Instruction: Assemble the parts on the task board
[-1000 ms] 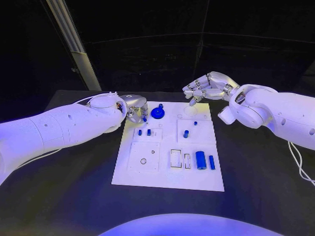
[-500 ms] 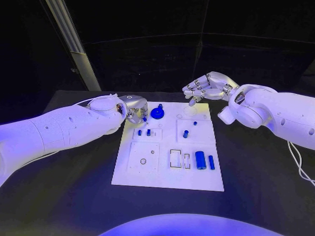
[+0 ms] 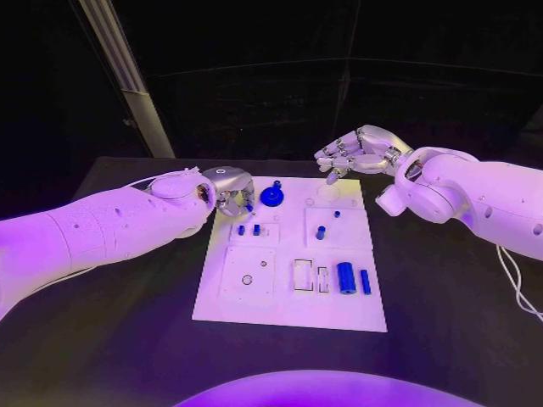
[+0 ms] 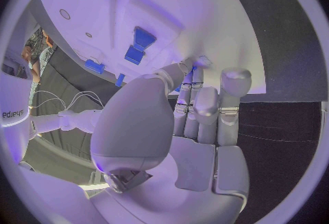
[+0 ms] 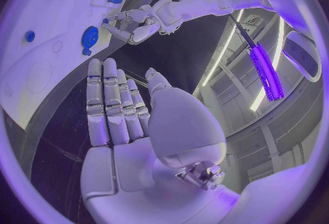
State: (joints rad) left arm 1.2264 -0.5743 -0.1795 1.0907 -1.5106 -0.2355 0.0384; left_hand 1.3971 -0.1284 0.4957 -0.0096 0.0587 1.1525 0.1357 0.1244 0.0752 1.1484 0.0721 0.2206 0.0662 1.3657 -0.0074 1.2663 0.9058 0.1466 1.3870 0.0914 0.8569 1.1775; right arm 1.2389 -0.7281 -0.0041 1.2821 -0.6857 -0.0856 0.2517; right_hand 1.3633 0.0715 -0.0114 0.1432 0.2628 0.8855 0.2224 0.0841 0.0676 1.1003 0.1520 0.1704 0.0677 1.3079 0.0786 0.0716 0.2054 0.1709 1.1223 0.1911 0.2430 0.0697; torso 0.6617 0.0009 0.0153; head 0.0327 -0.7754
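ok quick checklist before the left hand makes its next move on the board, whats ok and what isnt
1. Left hand at the task board far-left corner, near the blue gear: ok.
2. Left hand holds a part: ok, a small blue one at the fingertips.
3. Right hand clear of the work, open above the far edge: ok.
4. Two small pegs upright in their block: ok.
5. Large blue cylinder placed: not ok, lying loose.

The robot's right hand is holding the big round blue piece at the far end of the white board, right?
No. The right hand is open and holds nothing, as the right wrist view shows; the round blue piece sits on the white board, beside the left hand.
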